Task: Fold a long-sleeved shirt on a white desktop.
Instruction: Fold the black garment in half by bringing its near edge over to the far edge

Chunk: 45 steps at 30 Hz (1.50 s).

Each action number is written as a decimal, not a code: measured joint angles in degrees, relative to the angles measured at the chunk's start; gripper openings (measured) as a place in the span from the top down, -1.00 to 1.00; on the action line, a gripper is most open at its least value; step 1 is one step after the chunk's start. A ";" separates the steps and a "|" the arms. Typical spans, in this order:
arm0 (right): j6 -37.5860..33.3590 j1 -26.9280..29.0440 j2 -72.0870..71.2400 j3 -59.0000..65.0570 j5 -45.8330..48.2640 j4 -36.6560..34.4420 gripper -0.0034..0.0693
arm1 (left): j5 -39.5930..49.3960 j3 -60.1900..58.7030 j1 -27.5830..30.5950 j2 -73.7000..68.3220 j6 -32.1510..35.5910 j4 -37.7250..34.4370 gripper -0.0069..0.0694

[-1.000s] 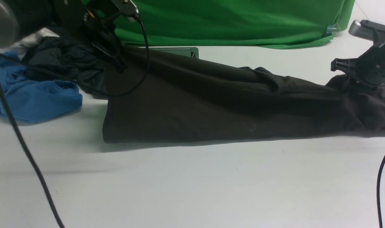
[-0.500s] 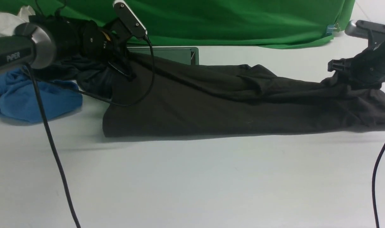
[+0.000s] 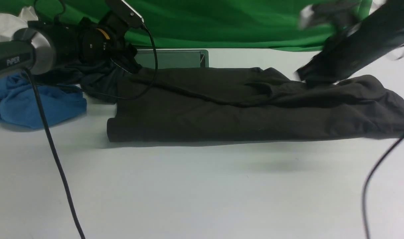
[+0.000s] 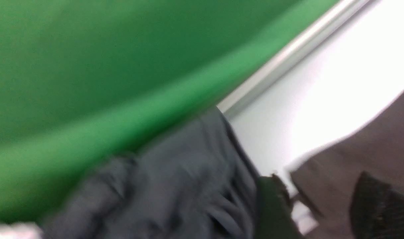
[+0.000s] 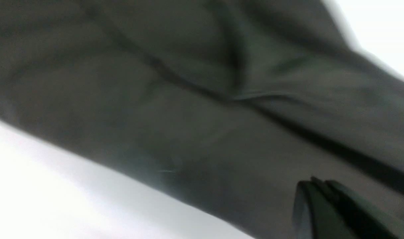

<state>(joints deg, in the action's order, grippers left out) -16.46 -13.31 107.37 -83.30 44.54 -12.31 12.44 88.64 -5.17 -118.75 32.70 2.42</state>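
Left gripper [image 4: 318, 176] parted, empty, near the long-sleeved shirt's [image 3: 241, 113] far left corner. Shirt lay in a long folded band across mid white desktop [image 3: 202, 192]. Right gripper [image 5: 316, 189] clenched, empty, above its right half. Judged soft, light, limp; best pinched at end corners through both layers.

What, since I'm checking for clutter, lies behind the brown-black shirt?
A grey panel and the green cloth show behind the long-sleeved shirt; the panel's lower edge is covered.
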 joint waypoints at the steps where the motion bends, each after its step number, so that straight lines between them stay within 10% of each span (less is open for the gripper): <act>1: -0.27 -0.71 1.32 0.12 -1.31 -0.04 0.83 | 2.83 0.00 -0.25 1.15 -1.33 -1.16 0.22; 7: -1.37 -1.81 10.96 -1.99 -6.49 -1.93 0.83 | 12.03 -2.57 -3.20 8.69 -1.29 -7.95 0.76; 28: 0.31 5.08 25.71 -17.23 -39.49 -2.80 0.81 | 18.37 -15.24 -11.88 15.69 -2.08 -8.91 0.77; 45: -4.10 9.54 15.93 -18.65 -1.01 -2.83 0.77 | 23.25 -15.30 -8.64 15.78 -2.25 -9.63 0.77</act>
<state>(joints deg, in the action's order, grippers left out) -20.56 -3.77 123.30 -101.95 43.53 -15.14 35.69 73.34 -13.81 -102.97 30.46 -7.21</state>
